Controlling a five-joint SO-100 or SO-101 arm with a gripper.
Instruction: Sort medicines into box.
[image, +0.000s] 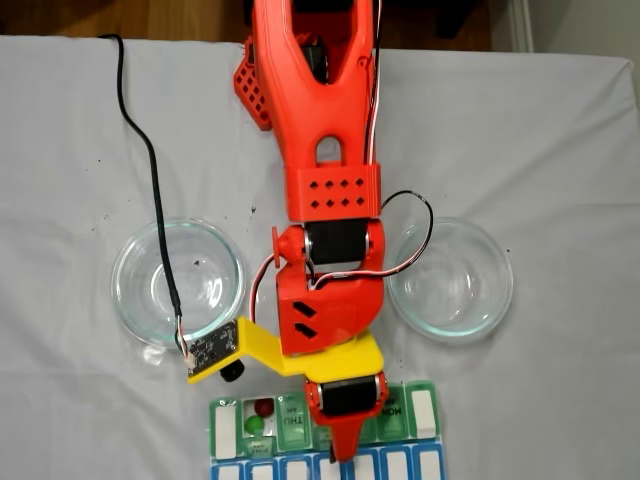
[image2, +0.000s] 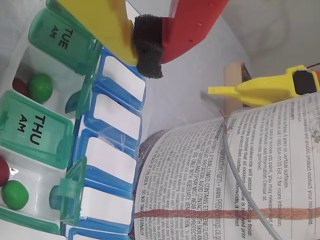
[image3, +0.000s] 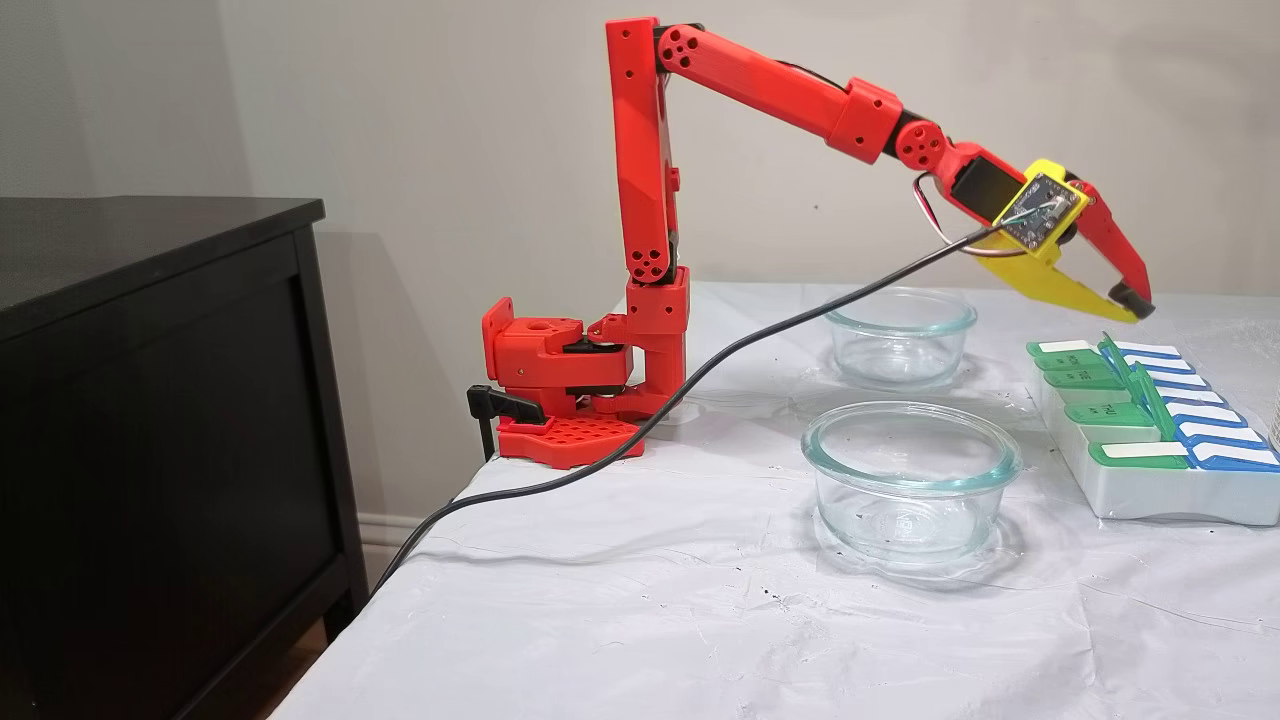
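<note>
the red arm (image3: 740, 75) reaches out from its base over the table (image3: 650, 600), and the pincer (image3: 1135, 305) hangs above the box (image3: 1150, 490), clear of it in the side fixed view. the tips are pressed together on a black foam pad (image2: 147, 47), with nothing else seen between them, so the pincer is closed and empty.

the box sits at the table's near edge in the top fixed view (image: 425, 415), below the arm, and at the right end in the side fixed view. its green lids read tue (image2: 62, 37) and thu (image2: 35, 132) in the wrist view, with a blue row (image2: 110, 165) of white-topped cells beside them. two cells stand open. one holds a green pill (image2: 40, 87) touching a dark red pill (image2: 19, 86); the other holds a green pill (image2: 15, 194) just beside a red pill (image2: 3, 170) at the picture's edge. in the top fixed view one red pill (image: 264, 407) and one green pill (image: 256, 425) show in an open cell left of the pincer.

two glass bowls (image: 178, 283) (image: 450, 277) stand on the white cloth, one each side of the arm. a black cable (image: 150, 160) runs to the camera board on the wrist. a printed label (image2: 225, 175) fills the lower right of the wrist view.
</note>
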